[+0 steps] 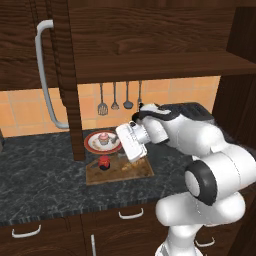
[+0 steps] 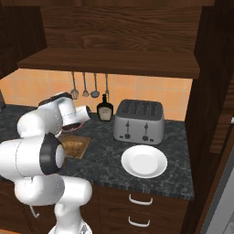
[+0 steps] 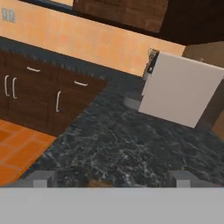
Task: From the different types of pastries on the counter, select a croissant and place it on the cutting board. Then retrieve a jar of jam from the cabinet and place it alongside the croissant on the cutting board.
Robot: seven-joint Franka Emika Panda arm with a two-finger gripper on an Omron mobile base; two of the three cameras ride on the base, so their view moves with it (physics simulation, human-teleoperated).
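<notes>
While the arm hangs over the counter (image 1: 40,170), its gripper (image 3: 111,177) has the two fingertips standing wide apart with nothing between them, looking out along the dark stone. The jar of jam (image 1: 104,162) sits upright on the cutting board (image 1: 142,171), toward the board's left end and close to its rear edge. A small golden patch beside it, near the middle of the board, may be the croissant, but it is too blurred and half hidden by the hand to be sure. Just behind the board, the red-rimmed plate (image 1: 90,145) carries the pink cupcake (image 1: 103,138), and the cabinet door (image 1: 55,60) stands open by the board's left end.

To my eye both placements look done, so the danger is in leaving. The hand sits low and close above the board; a careless sideways swing could clip the squat jar and topple it or push it off the board's edge, or nudge the plate behind.
</notes>
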